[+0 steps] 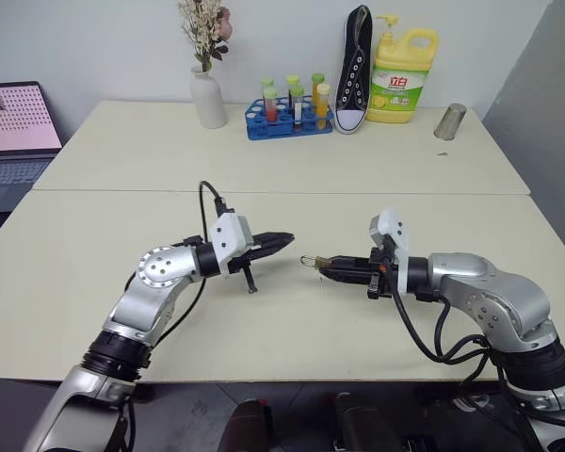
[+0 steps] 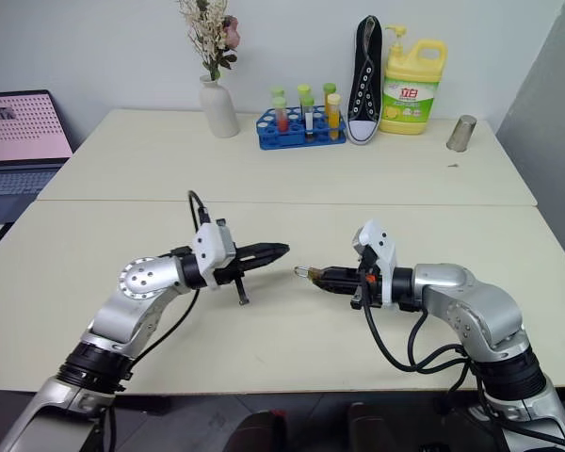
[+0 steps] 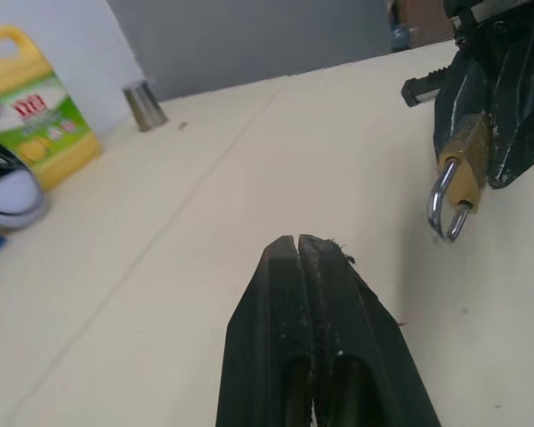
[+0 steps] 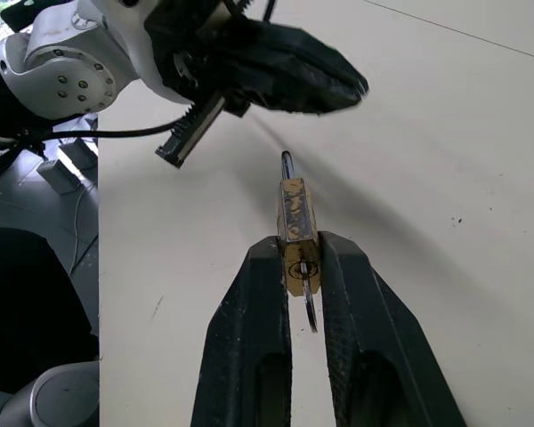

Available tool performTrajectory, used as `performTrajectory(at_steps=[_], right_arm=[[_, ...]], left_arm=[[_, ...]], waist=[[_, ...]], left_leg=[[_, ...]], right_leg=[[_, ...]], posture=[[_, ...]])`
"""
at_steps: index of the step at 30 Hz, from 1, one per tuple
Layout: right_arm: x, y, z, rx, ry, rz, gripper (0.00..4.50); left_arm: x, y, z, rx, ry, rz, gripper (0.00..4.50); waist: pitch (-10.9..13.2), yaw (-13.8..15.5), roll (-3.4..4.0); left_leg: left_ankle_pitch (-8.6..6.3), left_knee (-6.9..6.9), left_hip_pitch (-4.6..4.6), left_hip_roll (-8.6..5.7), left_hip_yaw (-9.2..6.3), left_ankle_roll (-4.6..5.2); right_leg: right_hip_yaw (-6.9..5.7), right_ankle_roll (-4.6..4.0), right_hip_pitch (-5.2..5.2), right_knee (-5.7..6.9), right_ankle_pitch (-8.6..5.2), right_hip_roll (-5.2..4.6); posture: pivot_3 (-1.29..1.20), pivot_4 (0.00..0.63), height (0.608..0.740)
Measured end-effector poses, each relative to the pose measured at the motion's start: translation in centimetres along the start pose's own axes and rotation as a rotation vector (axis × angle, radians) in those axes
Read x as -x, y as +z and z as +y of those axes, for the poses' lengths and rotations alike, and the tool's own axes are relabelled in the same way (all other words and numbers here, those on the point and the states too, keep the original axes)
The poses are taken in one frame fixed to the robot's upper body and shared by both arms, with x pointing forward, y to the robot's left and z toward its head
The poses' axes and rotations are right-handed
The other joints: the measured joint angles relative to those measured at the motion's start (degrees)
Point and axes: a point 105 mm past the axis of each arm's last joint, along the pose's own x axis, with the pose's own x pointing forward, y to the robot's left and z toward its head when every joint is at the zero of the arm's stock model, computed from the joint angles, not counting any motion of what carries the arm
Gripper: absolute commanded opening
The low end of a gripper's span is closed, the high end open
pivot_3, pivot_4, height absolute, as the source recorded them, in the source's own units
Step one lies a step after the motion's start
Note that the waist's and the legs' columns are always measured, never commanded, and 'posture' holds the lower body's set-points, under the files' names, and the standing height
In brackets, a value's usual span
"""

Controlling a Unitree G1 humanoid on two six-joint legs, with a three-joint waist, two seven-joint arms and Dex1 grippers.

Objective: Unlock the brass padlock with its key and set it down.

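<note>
step: unlocking | right gripper [image 4: 301,258] pinches brass padlock [image 4: 295,218], key [image 4: 309,307] inserted | left gripper [image 3: 300,245] pressed together, empty | next: grasp and turn key

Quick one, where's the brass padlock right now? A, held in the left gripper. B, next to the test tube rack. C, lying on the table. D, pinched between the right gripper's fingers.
D: the brass padlock sits clamped between the right gripper fingers, shackle pointing toward the shut, empty left gripper.
</note>
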Motion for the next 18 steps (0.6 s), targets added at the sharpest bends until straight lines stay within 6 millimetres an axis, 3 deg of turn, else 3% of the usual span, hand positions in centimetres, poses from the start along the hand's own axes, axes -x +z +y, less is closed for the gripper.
performTrajectory(at_steps=[7, 18], right_arm=[[-0.1, 0.3, 0.9, -0.008, 0.037, -0.014, 0.12], [0.0, 0.2, 0.9, -0.03, 0.035, -0.019, 0.12]], left_arm=[[-0.8, -0.8, -1.5, 0.242, -0.101, 0.025, 0.0], [-0.6, 0.6, -3.3, 0.373, -0.177, 0.004, 0.0]], waist=[[0.0, -0.02, 0.0], [0.0, -0.02, 0.0]], left_leg=[[0.0, 0.0, 0.0, 0.01, -0.05, 0.0], [0.0, 0.0, 0.01, 0.01, -0.05, 0.0]], right_leg=[[0.03, 0.0, 0.0, 0.01, 0.0, 0.02], [0.1, 0.0, 0.0, 0.0, -0.01, 0.02]], posture=[[0.0, 0.15, 0.74], [0.0, 0.15, 0.74]])
